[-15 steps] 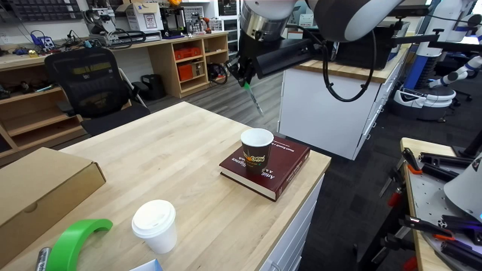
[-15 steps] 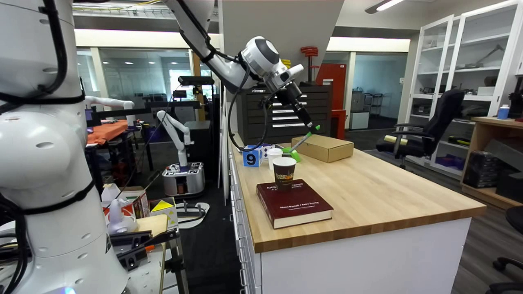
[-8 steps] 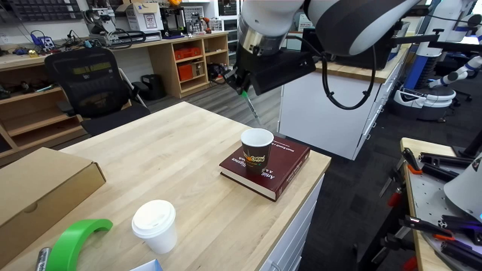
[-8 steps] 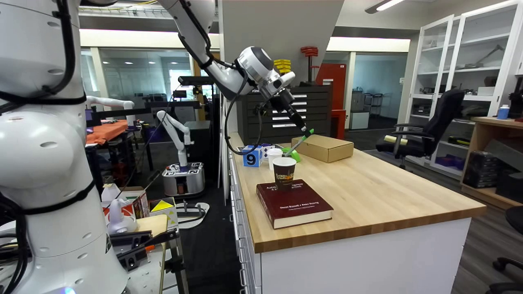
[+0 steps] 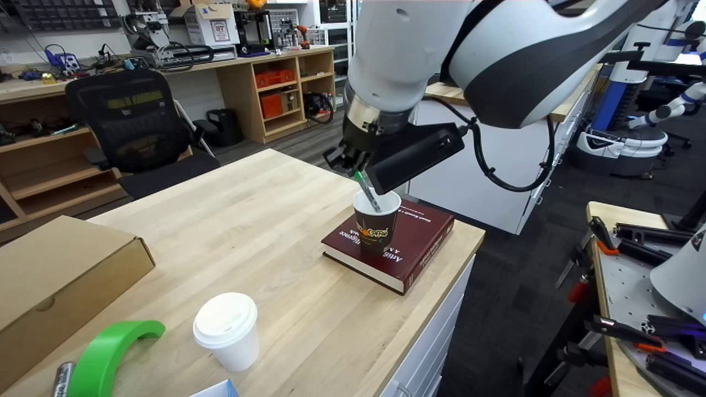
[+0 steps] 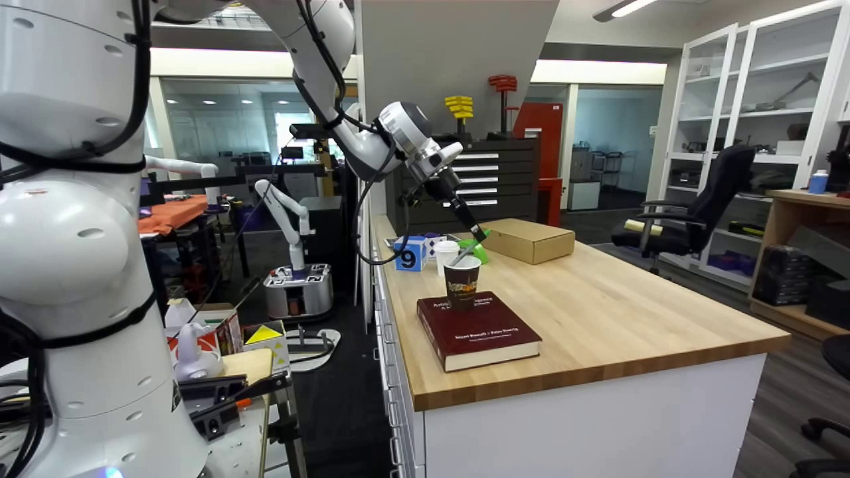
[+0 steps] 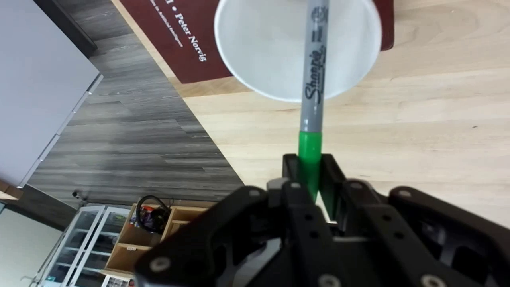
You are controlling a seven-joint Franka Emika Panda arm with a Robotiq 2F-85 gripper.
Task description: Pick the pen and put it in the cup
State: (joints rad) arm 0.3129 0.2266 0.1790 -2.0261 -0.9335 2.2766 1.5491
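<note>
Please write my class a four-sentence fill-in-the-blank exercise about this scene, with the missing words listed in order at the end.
The black two-fingered gripper holds the slim grey pen by its ____-coloured end.
The brand name printed on the pen reads ____.
The dark brown paper cup with a white rim stands on a dark red hardcover ____.
In an exterior view, the blue cube shows the digit ____.

Missing words: green; Sharpie; book; 9.

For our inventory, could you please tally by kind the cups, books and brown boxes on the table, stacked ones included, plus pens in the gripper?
Cups (dark brown cup, white lidded cup): 2
Book: 1
Brown box: 1
Pen in gripper: 1
Total: 5
</note>
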